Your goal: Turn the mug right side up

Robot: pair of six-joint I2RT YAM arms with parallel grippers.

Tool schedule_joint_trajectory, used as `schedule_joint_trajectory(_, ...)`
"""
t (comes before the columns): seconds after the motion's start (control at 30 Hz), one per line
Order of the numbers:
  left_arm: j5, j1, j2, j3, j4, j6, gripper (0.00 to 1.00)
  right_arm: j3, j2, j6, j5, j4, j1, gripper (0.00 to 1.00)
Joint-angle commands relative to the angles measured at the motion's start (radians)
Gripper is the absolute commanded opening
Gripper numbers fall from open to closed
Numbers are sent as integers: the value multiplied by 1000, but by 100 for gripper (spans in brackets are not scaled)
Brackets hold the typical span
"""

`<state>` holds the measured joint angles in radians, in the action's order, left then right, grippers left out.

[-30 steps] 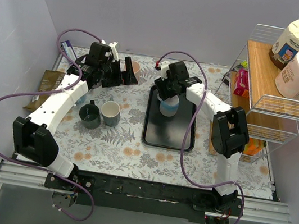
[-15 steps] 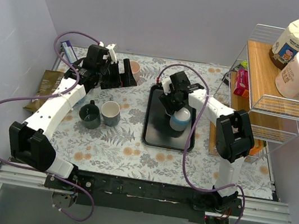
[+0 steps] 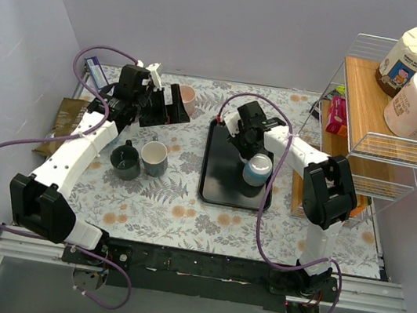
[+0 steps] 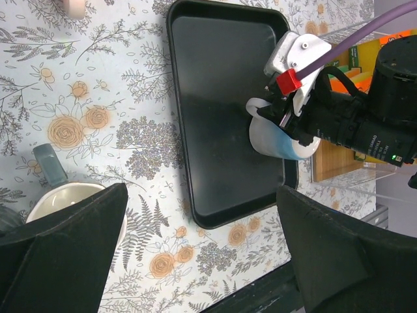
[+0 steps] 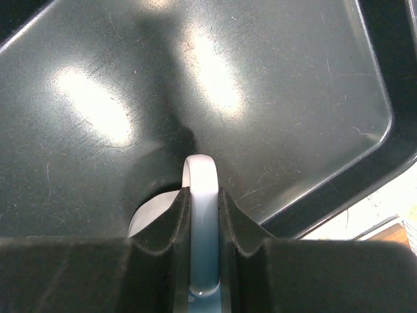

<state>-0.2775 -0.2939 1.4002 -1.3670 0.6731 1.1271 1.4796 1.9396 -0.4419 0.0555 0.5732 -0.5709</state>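
Observation:
The mug (image 3: 256,168) is white fading to blue and sits tilted over the right half of the black tray (image 3: 220,182). My right gripper (image 5: 202,218) is shut on its handle (image 5: 201,179), which runs up between the two fingers (image 5: 174,225). From the left wrist view, the mug (image 4: 273,138) hangs under the right gripper (image 4: 293,120) at the tray's (image 4: 215,98) right side. Whether the mug touches the tray I cannot tell. My left gripper (image 3: 172,106) hovers open and holds nothing at the table's back left.
A dark green mug (image 3: 125,161) and a grey-white mug (image 3: 154,157) stand upright left of the tray. A pinkish cup (image 3: 189,96) stands by the left gripper. A wire shelf (image 3: 390,114) with a paper roll and packages fills the right side. Boxes (image 3: 67,122) lie at the left edge.
The right gripper carried the mug from the tray's far middle toward its right side, the mug tipping over, and its jaws closed tight on the handle. The left arm barely shifted.

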Motion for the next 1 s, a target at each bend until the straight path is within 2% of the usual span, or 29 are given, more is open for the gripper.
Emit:
schedule_joint_trajectory(0.0,-8,2,-60,9,-3,2,98,42,-34,-12,-6,10,3,1)
schedule_joint_trajectory(0.3,-31,2,-67,19,-12,14,98,33,-77,37,-46,-6,3,1)
schedule_joint_trajectory(0.63,-98,2,-87,37,-56,42,98,-68,-258,185,-186,-193,22,1)
schedule_joint_trajectory(0.77,-173,2,-104,55,-107,40,98,-97,-338,251,-334,-251,42,1)
schedule_joint_trajectory(0.97,-412,1,-162,129,-285,49,98,-122,-450,396,-572,-338,49,1)
